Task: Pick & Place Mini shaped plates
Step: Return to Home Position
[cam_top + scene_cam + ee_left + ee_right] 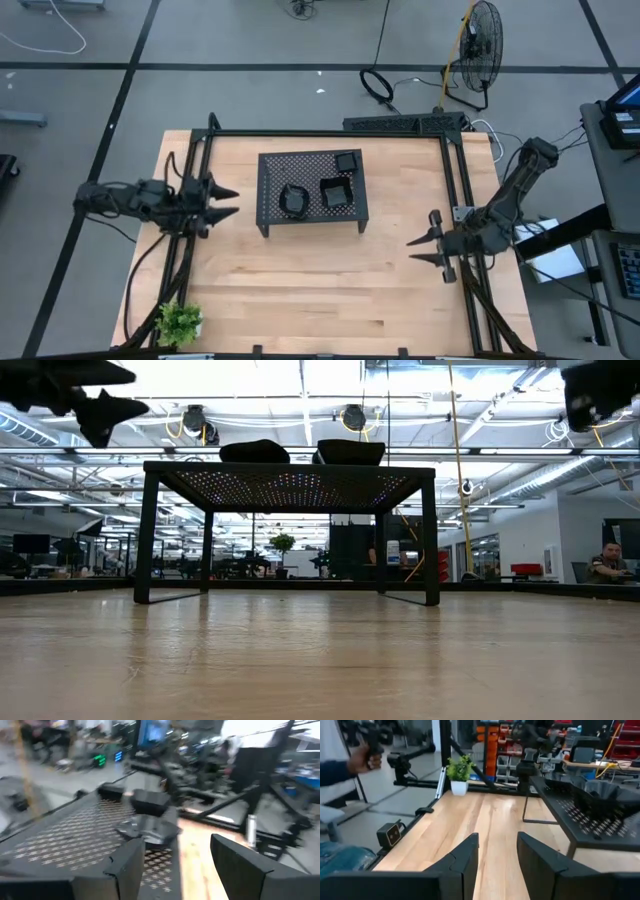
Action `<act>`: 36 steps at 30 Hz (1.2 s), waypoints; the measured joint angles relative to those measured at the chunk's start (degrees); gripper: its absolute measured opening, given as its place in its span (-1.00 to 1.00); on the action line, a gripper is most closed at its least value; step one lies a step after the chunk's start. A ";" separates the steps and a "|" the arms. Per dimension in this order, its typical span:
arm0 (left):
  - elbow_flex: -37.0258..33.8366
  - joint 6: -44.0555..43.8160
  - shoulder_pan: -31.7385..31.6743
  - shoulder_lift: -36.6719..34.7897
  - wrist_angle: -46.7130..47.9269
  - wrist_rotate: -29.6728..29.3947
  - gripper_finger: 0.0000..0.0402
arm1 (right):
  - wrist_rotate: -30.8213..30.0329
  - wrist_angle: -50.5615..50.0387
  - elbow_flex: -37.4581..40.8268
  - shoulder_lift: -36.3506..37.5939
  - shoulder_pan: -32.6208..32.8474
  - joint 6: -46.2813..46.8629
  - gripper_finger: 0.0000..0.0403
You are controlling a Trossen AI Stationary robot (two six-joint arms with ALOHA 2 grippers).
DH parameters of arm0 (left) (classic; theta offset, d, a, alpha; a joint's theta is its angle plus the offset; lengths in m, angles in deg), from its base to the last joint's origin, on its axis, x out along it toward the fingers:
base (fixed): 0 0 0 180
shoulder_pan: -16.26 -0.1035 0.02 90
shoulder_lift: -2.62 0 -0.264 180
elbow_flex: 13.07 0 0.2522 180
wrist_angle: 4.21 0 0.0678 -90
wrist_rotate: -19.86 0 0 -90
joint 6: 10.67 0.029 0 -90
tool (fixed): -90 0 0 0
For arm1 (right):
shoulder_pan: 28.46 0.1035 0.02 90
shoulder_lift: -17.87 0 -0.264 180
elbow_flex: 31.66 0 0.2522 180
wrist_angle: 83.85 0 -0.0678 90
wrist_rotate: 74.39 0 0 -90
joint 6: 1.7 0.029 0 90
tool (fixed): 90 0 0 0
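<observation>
Wooden table carries a black perforated rack at its middle, and the mini shaped plates all sit on top of it: square ones and a wavy-edged pile. They look glossy, stiff and light, probably slippery and easy to chip, so I would pinch one by its raised rim. The left gripper hangs with fingers apart and empty, the wavy-edged pile just ahead of its tips. The right gripper — also spread, holding nothing — is well apart from the rack.

Overhead view straight down, low view level across the table, wrist views close; rack common to all.
</observation>
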 joint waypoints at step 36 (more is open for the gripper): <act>-6.73 4.85 0.70 -7.28 0.11 -0.76 0.13 | 30.05 -4.04 13.68 29.95 -28.54 -8.27 -0.38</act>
